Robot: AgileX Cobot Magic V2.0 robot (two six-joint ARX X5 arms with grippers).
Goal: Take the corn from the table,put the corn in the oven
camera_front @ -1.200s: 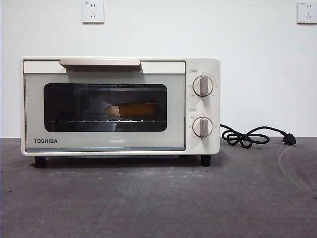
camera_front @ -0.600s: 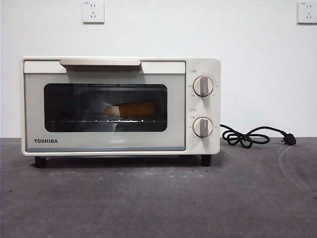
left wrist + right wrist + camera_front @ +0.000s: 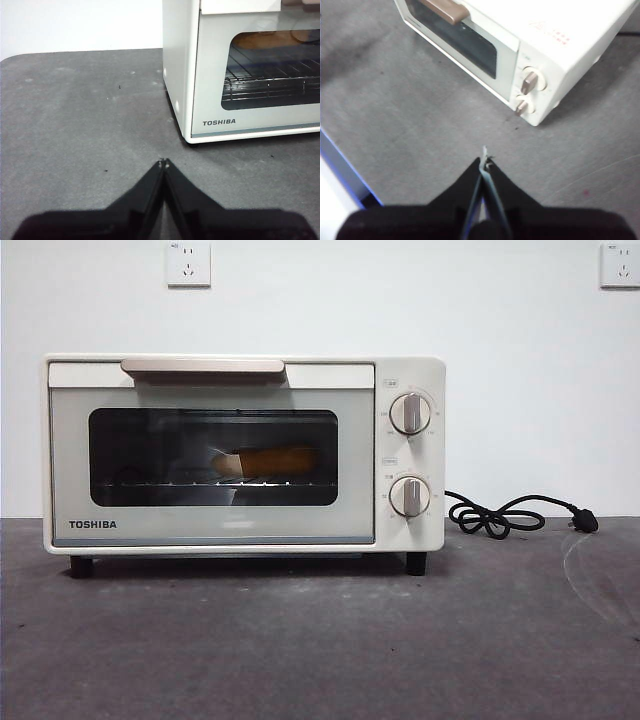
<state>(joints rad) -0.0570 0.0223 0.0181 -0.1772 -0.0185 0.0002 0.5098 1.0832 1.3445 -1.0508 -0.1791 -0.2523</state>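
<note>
Front view shows the corn [image 3: 268,461] lying on the rack inside the oven [image 3: 408,455], door closed, on the table [image 3: 320,640], while the left gripper [image 3: 163,162] and right gripper [image 3: 484,161] hang empty, jaws pressed together.

Closed tool [image 3: 484,162] near oven [image 3: 530,40]

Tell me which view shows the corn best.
The front view: the corn lies on the rack behind the oven door's glass. The left wrist view shows only an orange hint at the window's top; the right wrist view shows none.
</note>
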